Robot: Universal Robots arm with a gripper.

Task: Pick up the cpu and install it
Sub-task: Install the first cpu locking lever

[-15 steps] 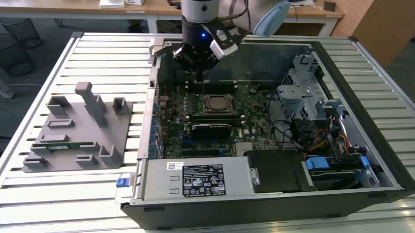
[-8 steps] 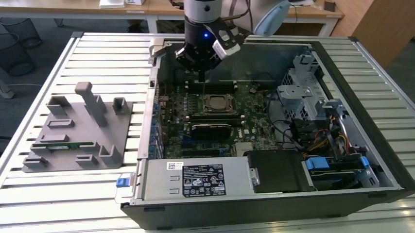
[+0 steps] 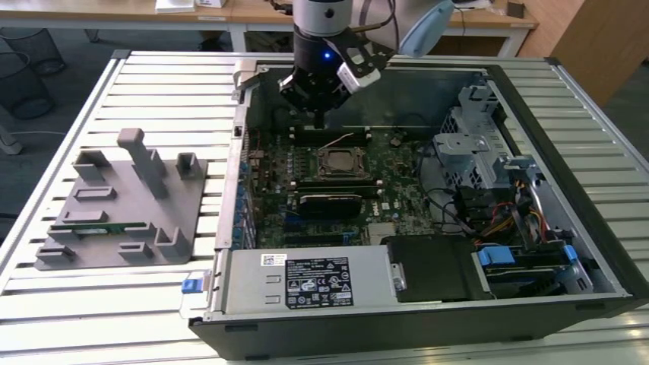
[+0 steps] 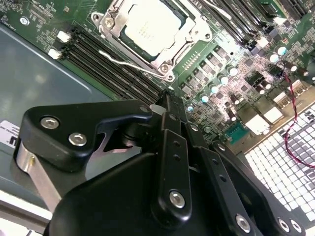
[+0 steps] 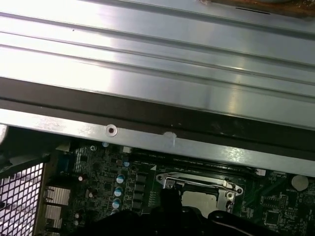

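- Lab or test workshop, looks like a robotics bench setup inside an office-type room.
- Worktop [image 3: 152, 84] is ribbed aluminium profile, the kind used for machine and robot cells.
- Open desktop PC case [image 3: 568, 228] lies on its side on it, motherboard [image 3: 396, 163] exposed, drive cages and cabling visible.
- Industrial robot arm [image 3: 327, 19] hangs over the case.
- Grey plastic fixture [image 3: 121, 209] with slots and posts sits at the exterior view's left, a purpose-made parts holder.
- Behind: wooden desks [image 3: 112, 11], wire waste baskets [image 3: 30, 49], grey carpet-like floor, a wooden cabinet [image 3: 598, 38].
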